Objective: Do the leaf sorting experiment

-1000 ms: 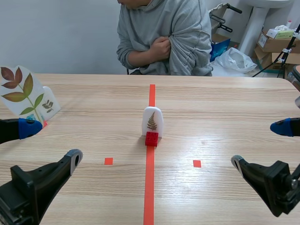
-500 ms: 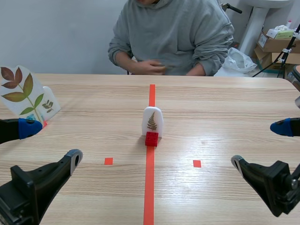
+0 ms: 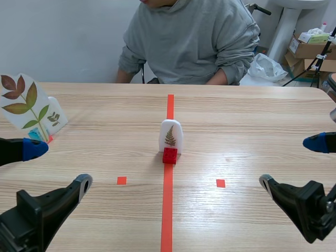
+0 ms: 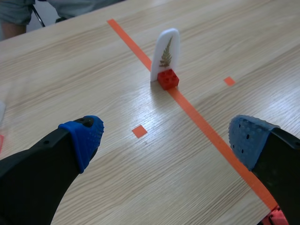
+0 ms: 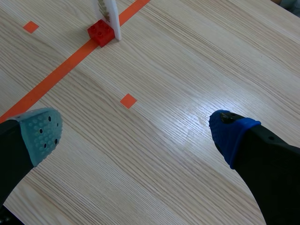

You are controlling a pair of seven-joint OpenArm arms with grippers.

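Standing upright at the middle of the wooden surface, the fern card is a white arch-topped plate printed with a brown frond. Its foot touches a red brick that sits on its 6 o'clock side. Both rest on the orange-red tape line, which runs from 6 to 12 o'clock across the surface. Two tape squares lie nearer the robot, one at 7 o'clock from the brick and one at 5 o'clock, each well apart from it.

The left claw hovers at 8 o'clock in the scene view, spread wide with nothing between its fingers. In the left wrist view the fern card is well ahead of that claw, at about 12 o'clock, with one square on the wood between them. The right claw hangs at 4 o'clock, likewise spread wide and holding nothing. In the right wrist view the red brick lies ahead toward 11 o'clock, with the card's edge rising beside it and a square just ahead of the fingers.

At 10 o'clock on the surface stands a large leaf card showing red and green leaflets on a stem. A small leaf card stands just beside it on its 3 o'clock side. A person in a grey sweatshirt sits at 12 o'clock across the surface, hands hidden behind its far edge. Cardboard boxes are stacked at 2 o'clock beyond the surface.
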